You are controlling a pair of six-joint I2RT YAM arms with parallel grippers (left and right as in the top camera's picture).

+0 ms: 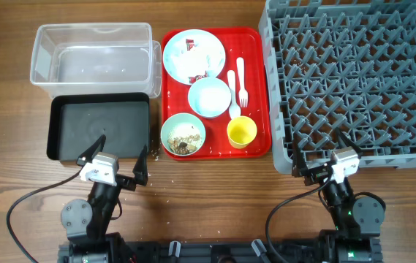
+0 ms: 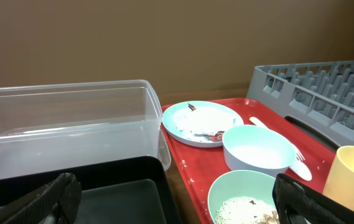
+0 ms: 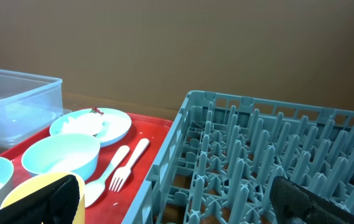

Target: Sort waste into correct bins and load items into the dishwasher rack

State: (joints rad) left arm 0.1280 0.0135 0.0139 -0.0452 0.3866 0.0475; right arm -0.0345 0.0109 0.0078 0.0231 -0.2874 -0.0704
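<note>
On the red tray (image 1: pixel 255 88) lie a pale blue plate (image 1: pixel 194 55) with white paper and a red wrapper piece (image 1: pixel 191 45), a pale blue bowl (image 1: pixel 209 96), a pale green bowl (image 1: pixel 183 135) holding food scraps (image 1: pixel 184 140), a yellow cup (image 1: pixel 242 132), a white fork (image 1: pixel 241 80) and a white spoon (image 1: pixel 233 96). The clear tub (image 1: pixel 93 60) and black tray (image 1: pixel 99 128) sit to the left, the grey rack (image 1: pixel 354 77) to the right. My left gripper (image 1: pixel 118 155) is open near the black tray's front edge. My right gripper (image 1: pixel 317 151) is open at the rack's front left corner. Both are empty.
The wooden table (image 1: pixel 215 197) has a few crumbs in front of the green bowl. In the left wrist view the tub (image 2: pixel 65 127) and green bowl (image 2: pixel 245 199) lie ahead; in the right wrist view the rack (image 3: pixel 270 162) and fork (image 3: pixel 127 163) do.
</note>
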